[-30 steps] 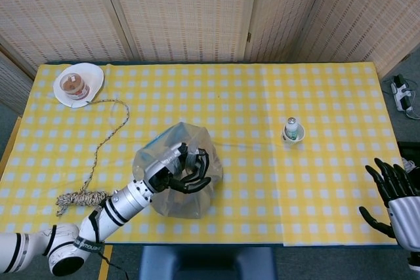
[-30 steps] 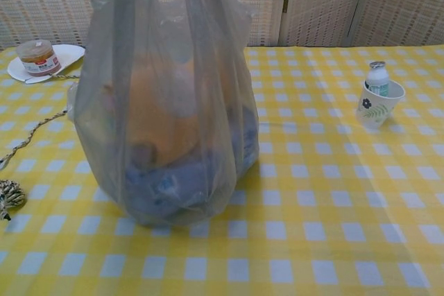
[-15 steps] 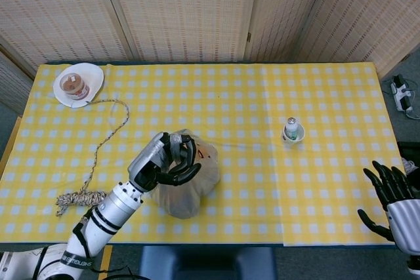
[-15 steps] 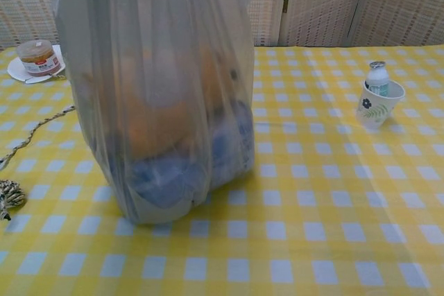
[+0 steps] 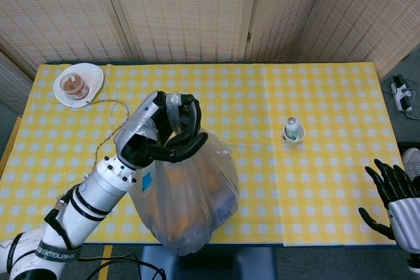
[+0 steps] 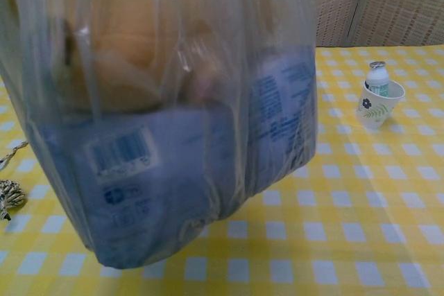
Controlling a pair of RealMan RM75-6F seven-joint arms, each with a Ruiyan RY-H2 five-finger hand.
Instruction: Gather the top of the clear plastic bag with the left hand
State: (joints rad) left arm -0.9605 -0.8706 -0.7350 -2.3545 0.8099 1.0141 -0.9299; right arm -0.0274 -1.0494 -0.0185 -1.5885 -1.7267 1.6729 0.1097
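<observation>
**Bag held by its bunched top**

Yellow-checked cloth covers the counter (image 5: 328, 96) before woven screens. At far left a white plate (image 5: 92, 75) carries a small jar (image 5: 73, 85), with a rope (image 5: 98, 152) trailing toward the front. The left hand (image 5: 161, 136) clenches the gathered top of the clear plastic bag (image 5: 190, 201), which hangs full; orange shapes and a blue barcoded package show through. Further right, a cup (image 5: 293, 134) holds a small bottle (image 6: 377, 77). The right hand (image 5: 392, 191) hangs off the counter's edge, fingers spread, holding nothing.

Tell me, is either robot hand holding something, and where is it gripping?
The left hand holds the clear plastic bag by its gathered top. The right hand holds nothing, its fingers apart.
</observation>
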